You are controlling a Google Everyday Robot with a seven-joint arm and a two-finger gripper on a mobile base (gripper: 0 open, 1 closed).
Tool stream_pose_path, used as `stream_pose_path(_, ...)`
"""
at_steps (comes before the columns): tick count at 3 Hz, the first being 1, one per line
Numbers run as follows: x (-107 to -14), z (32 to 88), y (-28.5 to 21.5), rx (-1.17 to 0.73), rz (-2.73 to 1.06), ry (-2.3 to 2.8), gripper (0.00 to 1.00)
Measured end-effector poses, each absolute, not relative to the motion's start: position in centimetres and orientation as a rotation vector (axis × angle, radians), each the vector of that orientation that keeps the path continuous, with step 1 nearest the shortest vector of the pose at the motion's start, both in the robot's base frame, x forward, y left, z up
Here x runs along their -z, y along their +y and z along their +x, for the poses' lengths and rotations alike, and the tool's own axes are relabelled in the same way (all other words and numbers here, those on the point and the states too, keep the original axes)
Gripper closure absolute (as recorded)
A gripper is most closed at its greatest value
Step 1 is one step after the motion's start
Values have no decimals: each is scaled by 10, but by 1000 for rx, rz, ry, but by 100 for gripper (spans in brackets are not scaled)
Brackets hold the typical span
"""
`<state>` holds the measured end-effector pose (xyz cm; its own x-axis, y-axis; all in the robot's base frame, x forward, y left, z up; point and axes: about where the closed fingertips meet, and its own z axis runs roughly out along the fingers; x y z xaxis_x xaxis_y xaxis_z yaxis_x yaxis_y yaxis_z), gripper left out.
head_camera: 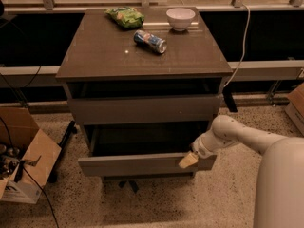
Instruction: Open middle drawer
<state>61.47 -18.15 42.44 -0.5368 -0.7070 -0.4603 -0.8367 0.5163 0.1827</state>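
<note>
Tool (187, 160) sits at the top right edge of the pulled-out middle drawer (137, 165), its grip impossible to tell; open floor (156, 205) lies ahead.

A single camera looks steeply down from high in front of the table (104, 51), fairly near, facing its front. The hand (188, 160) sits lower right of centre.

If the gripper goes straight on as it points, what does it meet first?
Probably the middle drawer, at its front's right end: the gripper points down-left and seems to touch it. Depth unclear.
</note>
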Motion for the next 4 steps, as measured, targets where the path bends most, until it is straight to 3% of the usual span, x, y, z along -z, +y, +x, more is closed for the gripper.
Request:
stream_pose_path(2,-422,573,-183,-676,-1724,2387,0)
stream_pose_path(3,-427,536,-192,-830,-1904,2315,14)
stream_pose_path(4,-427,533,-193,-835,-1903,2313,45)
